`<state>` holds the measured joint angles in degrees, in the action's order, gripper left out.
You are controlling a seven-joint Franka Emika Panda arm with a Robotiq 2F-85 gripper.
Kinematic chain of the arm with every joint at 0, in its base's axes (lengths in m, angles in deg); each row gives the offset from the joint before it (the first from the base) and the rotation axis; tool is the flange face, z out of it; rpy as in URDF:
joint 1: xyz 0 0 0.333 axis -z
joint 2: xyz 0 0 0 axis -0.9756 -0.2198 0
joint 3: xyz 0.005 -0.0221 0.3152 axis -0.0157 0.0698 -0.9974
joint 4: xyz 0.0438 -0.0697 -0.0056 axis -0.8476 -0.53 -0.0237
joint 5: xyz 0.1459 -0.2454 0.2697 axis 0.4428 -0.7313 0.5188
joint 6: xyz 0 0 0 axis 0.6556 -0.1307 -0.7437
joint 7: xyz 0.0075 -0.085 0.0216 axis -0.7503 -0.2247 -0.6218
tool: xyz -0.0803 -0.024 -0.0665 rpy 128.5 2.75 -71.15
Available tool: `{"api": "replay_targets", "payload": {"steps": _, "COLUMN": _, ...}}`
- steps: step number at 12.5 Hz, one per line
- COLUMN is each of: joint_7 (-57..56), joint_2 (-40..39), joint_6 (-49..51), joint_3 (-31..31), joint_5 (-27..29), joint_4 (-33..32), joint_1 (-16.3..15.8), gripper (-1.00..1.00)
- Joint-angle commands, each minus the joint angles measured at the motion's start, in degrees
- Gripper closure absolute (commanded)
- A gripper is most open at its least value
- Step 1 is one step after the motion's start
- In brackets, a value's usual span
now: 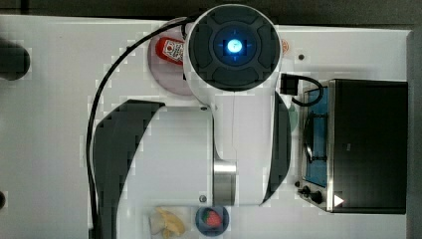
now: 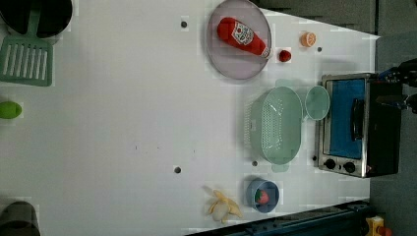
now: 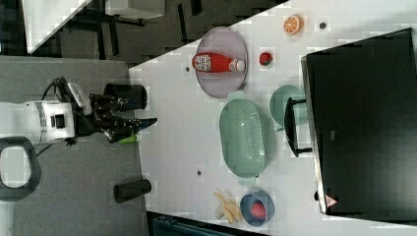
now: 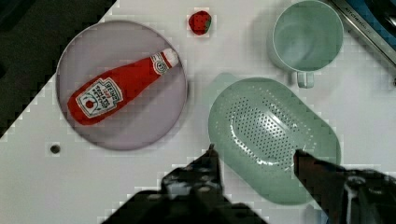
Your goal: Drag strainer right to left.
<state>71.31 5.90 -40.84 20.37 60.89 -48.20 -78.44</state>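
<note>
Wrist view: the gripper (image 4: 254, 156) hangs above the table (image 4: 116, 186) with its two dark fingers (image 4: 210, 163) set well apart, holding nothing. The strainer (image 4: 273, 137) lies on the table below, seen between the fingers, with no contact visible. A mint-green mug (image 4: 306, 39) stands just beside one end of the strainer, and a round plate (image 4: 163, 126) carrying a red ketchup bottle (image 4: 119, 88) lies close to the other side. A small strawberry (image 4: 200, 22) sits near the plate.

In the left view, the strainer (image 2: 278, 125) rests upright just to the left view's left of a toaster oven (image 2: 354, 125), with the mug (image 2: 317, 102) between them at the oven's door. A blue bowl (image 2: 263, 195) holding a strawberry and a peeled banana (image 2: 223, 206) lie below the strainer in the left view.

In the right view, the gripper (image 3: 130, 123) is held off the table edge, well apart from the strainer (image 3: 243, 137).
</note>
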Motion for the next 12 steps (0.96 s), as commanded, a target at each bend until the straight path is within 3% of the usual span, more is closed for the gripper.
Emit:
{"api": "replay_targets", "payload": {"steps": 1, "joint_7": -2.1, "joint_2": 23.8, "joint_6": 12.4, "joint_3": 3.2, "joint_5": -1.6, "joint_4": -12.2, "joint_1": 3.3, "gripper": -0.6}}
{"api": "replay_targets", "payload": {"steps": 3, "joint_7": -2.1, "joint_2": 23.6, "joint_6": 12.3, "joint_3": 3.1, "joint_5": -1.6, "joint_4": -12.3, "joint_1": 3.2, "gripper": -0.99}}
{"api": "replay_targets", "payload": {"steps": 8, "joint_7": -0.3, "joint_2": 18.3, "joint_6": 10.2, "joint_3": 1.3, "joint_5": -1.6, "joint_4": -16.3, "joint_1": 2.9, "gripper": -1.0}}
{"api": "replay_targets", "payload": {"steps": 12, "joint_7": 11.8, "joint_2": 10.5, "joint_6": -3.0, "joint_3": -0.5, "joint_5": -1.6, "joint_4": -22.4, "joint_1": 2.9, "gripper": -1.0}}
